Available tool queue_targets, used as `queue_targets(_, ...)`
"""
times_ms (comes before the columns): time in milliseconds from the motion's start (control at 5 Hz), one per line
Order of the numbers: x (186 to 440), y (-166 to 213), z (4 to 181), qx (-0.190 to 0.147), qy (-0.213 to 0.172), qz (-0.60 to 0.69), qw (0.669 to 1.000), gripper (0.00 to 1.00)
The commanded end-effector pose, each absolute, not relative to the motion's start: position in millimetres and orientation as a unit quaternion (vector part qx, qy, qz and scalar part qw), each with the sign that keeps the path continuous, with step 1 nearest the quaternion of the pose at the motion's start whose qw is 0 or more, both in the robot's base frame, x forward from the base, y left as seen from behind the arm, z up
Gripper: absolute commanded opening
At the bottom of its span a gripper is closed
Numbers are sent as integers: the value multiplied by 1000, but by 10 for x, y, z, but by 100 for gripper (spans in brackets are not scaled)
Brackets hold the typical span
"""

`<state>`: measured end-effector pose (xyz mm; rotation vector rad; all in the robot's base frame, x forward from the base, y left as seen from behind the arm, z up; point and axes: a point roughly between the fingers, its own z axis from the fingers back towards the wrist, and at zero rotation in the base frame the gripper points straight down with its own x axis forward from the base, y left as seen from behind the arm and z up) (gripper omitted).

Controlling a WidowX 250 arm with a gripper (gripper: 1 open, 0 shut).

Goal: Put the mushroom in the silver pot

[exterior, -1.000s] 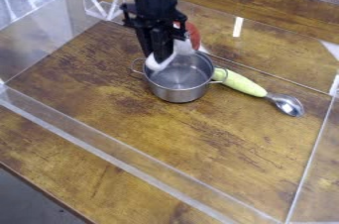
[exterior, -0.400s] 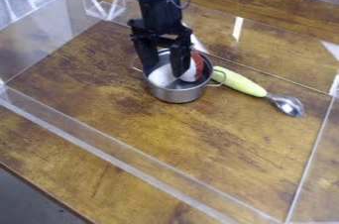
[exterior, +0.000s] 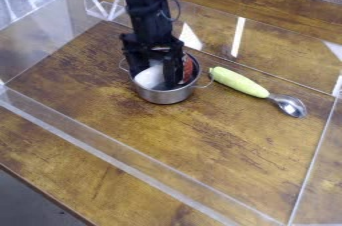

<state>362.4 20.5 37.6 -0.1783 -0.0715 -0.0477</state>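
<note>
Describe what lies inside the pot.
Inside the pot lies the mushroom, white stem and a bit of red cap showing. The open end effector covers the rest and the pot's bottom.

We see a shiny metal silver pot (exterior: 163, 88) around the matt black fingers (exterior: 135, 58), and a smooth white mushroom (exterior: 152, 76) stem between them. Right of them lies a polished spoon with a glossy yellow-green handle on grainy wooden table (exterior: 160, 150), inside clear plastic walls (exterior: 120, 165).

Hand (exterior: 158, 67) spread wide over the silver pot (exterior: 166, 92), mushroom (exterior: 166, 73) inside (cap (exterior: 189, 70) toward the rim).
</note>
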Motion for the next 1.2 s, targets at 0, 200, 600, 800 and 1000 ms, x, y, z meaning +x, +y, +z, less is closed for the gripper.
queue_targets(0,3619,349,513,-86,-67,-4,994,100)
queue_targets(200,3570,267,568,-87,-66,17,994,100)
queue_targets(600,3551,92,744,-85,-63,52,993,0)
queue_targets(800,3602,-20,885,-82,-64,63,993,0)
queue_targets(1000,3681,-134,1017,-83,-66,72,992,0)
